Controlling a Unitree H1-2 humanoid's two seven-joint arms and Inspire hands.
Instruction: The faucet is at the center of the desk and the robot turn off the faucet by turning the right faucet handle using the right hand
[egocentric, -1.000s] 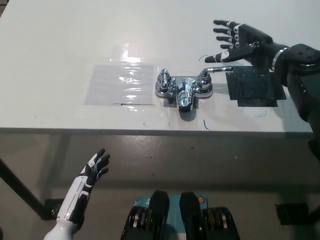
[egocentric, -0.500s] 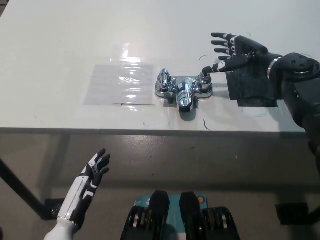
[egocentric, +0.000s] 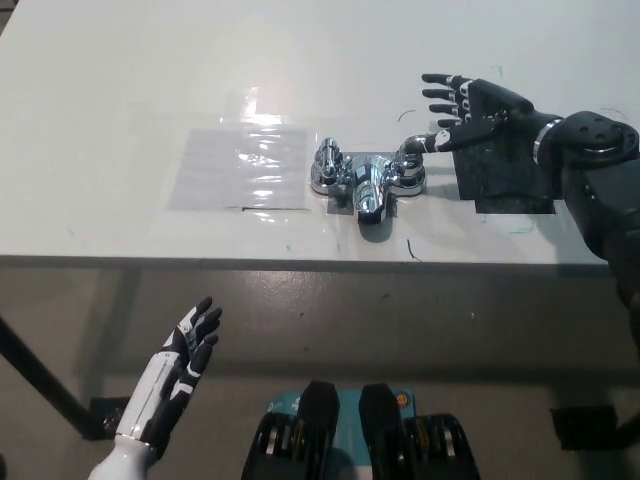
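Note:
A chrome faucet (egocentric: 366, 180) stands at the middle of the white desk (egocentric: 120, 100), its spout pointing toward me. Its right handle (egocentric: 413, 148) is a lever reaching to the right, and its left handle (egocentric: 326, 160) is on the other side. My black right hand (egocentric: 470, 102) hovers open just right of the lever, fingers spread, with the thumb tip touching the lever's end. Below the desk's front edge at the lower left, my white left hand (egocentric: 185, 352) rests open.
A clear plastic sheet (egocentric: 240, 167) lies on the desk to the left of the faucet. A dark square mat (egocentric: 505, 172) lies to its right, partly under my right hand. The desk's front edge (egocentric: 300, 262) runs across the picture's middle.
My right hand came down until its thumb met the lever's end. The lever has swung a little away from me. The left hand has stayed put.

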